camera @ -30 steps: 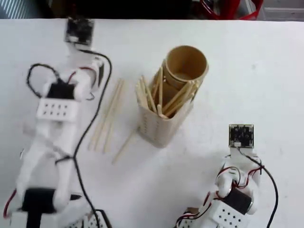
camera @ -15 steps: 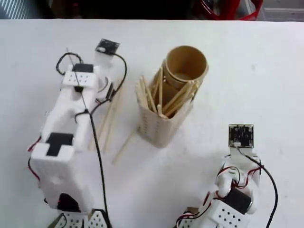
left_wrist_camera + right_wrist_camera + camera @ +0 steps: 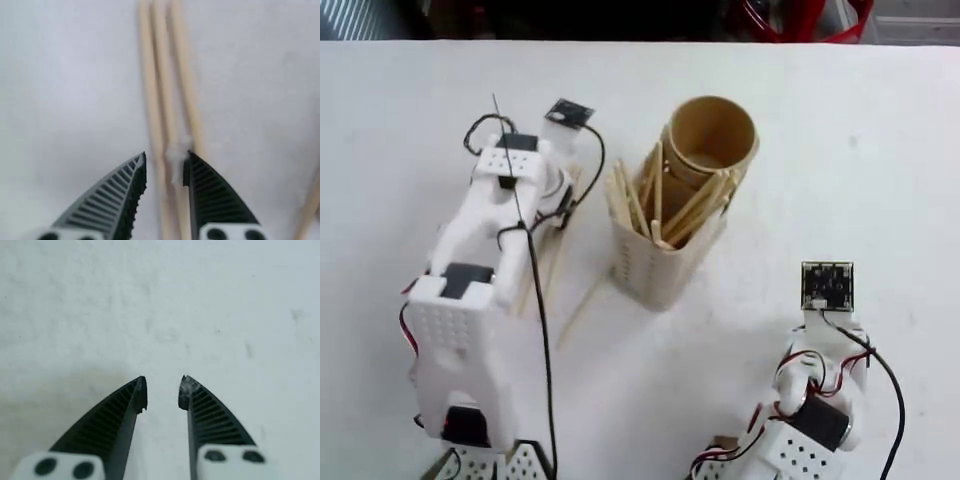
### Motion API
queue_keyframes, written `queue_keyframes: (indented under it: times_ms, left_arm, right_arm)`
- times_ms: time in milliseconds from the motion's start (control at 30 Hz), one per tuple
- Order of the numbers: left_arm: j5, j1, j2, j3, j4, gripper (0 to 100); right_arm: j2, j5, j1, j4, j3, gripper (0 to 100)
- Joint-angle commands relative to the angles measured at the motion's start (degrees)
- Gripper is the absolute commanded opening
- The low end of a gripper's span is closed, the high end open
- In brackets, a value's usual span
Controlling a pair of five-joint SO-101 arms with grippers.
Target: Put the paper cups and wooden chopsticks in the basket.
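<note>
Three loose wooden chopsticks (image 3: 165, 75) lie side by side on the white table. My left gripper (image 3: 165, 159) hangs open just above them, its fingertips on either side of the bundle. In the high view the left arm (image 3: 500, 200) covers most of these chopsticks (image 3: 552, 262); one more chopstick (image 3: 582, 305) lies slanted beside the basket. The pale perforated basket (image 3: 655, 265) holds a paper cup (image 3: 710, 140) and several chopsticks (image 3: 645, 205). My right gripper (image 3: 162, 387) is open over bare table, far from all of it.
The right arm (image 3: 820, 400) sits folded at the table's near right corner. A red object (image 3: 800, 20) lies beyond the far edge. Bare white table (image 3: 840, 150) stretches to the right of the basket.
The left arm has swung right, from the table's left side to above the loose chopsticks, and now covers most of them. The right arm, basket and cup have not moved.
</note>
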State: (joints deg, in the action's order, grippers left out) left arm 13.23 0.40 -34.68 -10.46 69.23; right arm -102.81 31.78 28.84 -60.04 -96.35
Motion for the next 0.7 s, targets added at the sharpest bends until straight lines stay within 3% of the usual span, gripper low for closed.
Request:
queue_keyframes:
  times_ms: [0, 167, 367, 667]
  left_arm:
    - [0.18, 0.66, -1.45, -4.31, 0.88, 13]
    - [-1.85, 0.4, -6.9, -11.69, 6.68, 13]
    - [-2.55, -0.31, -13.85, -22.68, 13.89, 3]
    - [-2.46, -3.12, -14.46, -26.81, 15.74, 2]
  right_arm:
    - [-0.48, 0.26, 0.66, 1.01, -0.53, 11.3]
    - [-0.48, 0.26, 0.57, 1.01, -0.53, 11.3]
    - [-0.48, 0.26, 0.66, 1.01, -0.53, 11.3]
    - [-0.48, 0.26, 0.66, 1.01, -0.53, 11.3]
